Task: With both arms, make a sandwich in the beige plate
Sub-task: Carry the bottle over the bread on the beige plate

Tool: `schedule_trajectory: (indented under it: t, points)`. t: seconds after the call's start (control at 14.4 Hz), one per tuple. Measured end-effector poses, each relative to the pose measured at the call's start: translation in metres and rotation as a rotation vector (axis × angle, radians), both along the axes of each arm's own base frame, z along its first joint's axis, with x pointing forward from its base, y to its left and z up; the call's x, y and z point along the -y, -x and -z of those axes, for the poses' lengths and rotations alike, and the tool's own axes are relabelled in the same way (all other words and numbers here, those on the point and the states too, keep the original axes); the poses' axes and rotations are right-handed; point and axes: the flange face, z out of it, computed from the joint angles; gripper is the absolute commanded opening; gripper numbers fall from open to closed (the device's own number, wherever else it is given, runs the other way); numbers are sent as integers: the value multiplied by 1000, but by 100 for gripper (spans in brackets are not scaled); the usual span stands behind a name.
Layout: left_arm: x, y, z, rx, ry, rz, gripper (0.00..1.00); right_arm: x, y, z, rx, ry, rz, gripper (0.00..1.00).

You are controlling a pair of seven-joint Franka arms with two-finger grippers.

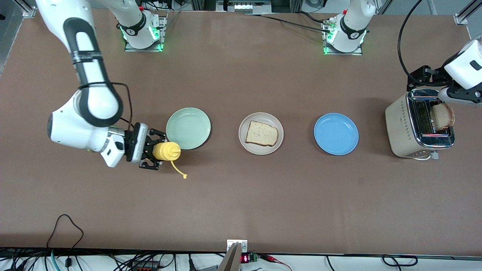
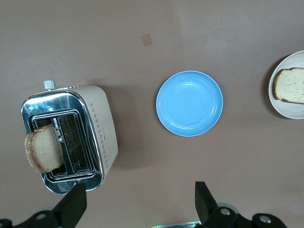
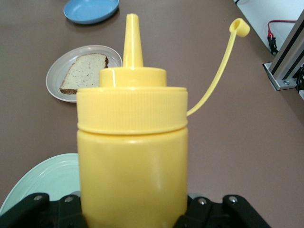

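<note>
Beside the mint-green round plate (image 1: 188, 128), I see my right end effector (image 1: 155, 152) clamped around a yellow plastic squeeze bottle (image 1: 167, 151), its cap dangling. My left end effector (image 2: 137, 202) hovers spread wide over the cream two-slot toaster (image 1: 408, 128), where a toast slice (image 1: 443, 116) stands. One bread slice (image 1: 261, 133) lies in the round beige plate (image 1: 261, 150), mid-tabletop.

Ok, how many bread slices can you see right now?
2. One bread slice lies on the beige plate; the other slice stands in the toaster. None hidden that I can tell.
</note>
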Motion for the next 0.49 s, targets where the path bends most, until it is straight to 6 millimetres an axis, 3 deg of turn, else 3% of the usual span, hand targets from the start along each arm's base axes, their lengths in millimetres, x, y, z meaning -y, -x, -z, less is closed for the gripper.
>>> schedule_trajectory:
  t: [0.28,0.49]
  points:
    - [0,0,0,0,0,0,100,-79,9,-31,18,178,18,38]
    - [0,0,0,0,0,-1,100,-127,21,-49,34,309,40,38]
